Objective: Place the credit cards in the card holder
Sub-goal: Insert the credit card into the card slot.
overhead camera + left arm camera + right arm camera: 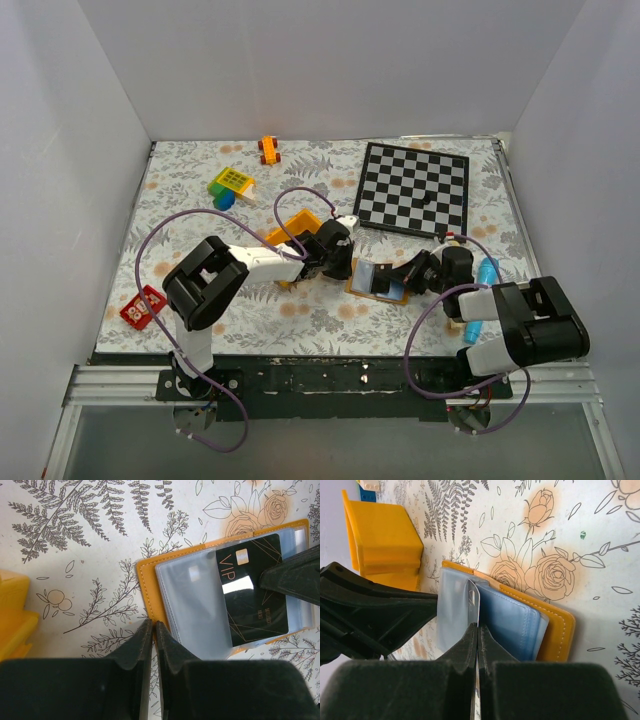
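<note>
Left gripper (152,627), lower centre, pinches the wallet (147,585) edge; right gripper (476,630), clamped on the card (250,605), should push it level into the sleeve (192,605).

A robotics lab test cell: the table (330,322), covered in a flower-printed cloth, is boxed in by plain white panels (330,60) behind it and at both sides. A bare metal rail (120,385) runs along its near edge, where the left arm (205,285) and the right arm (525,325) are bolted, purple cables (150,240) looping over the table. Odd props lie on it: a chequered board (413,187) and toy blocks (143,306)
</note>
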{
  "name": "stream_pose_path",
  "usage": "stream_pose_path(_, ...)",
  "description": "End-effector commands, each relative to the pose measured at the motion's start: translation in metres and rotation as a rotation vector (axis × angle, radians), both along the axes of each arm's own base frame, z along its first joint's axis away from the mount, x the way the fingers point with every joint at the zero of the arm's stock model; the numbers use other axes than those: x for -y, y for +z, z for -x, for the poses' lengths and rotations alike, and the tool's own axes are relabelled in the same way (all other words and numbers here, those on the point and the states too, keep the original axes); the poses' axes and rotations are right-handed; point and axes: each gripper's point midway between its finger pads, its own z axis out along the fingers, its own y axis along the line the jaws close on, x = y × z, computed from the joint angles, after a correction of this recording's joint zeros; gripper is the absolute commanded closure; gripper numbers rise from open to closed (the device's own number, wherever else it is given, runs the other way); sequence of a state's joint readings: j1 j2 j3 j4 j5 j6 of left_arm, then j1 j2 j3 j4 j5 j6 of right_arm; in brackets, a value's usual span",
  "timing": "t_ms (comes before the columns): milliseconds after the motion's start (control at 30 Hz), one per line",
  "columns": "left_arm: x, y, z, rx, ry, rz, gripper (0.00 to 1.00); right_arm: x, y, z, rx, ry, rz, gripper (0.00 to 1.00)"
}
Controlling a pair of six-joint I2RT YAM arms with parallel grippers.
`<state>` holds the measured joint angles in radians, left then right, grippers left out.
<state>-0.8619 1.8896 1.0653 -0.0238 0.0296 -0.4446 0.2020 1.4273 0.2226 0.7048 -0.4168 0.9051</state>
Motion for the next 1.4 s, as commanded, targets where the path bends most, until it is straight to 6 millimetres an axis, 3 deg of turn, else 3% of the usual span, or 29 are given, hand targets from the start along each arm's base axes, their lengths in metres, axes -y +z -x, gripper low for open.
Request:
stream_pose_path(0, -0.007, -0.025, 0.018, -0.066, -0.037, -0.074, 0.95, 0.007, -0.012, -0.001, 0.035, -0.015, 0.049, 0.99)
stream_pose_path(267, -0.006, -0.027, 0.019, -0.071, -0.043, -0.076, 0.96, 0.010, -0.016, -0.002, 0.054, -0.027, 0.058, 0.99)
stream_pose_path(833, -0.008, -0.029, 0.021, -0.077, -0.044, -0.081, 0.99, -0.007, -0.011, -0.006, 0.064, 0.013, -0.032, 0.99)
stream_pose_path(1367, -0.005, -0.028, 0.019, -0.074, -0.046, -0.075, 1.00, -0.013, -0.009, 0.009, 0.030, 0.107, 0.027, 0.99)
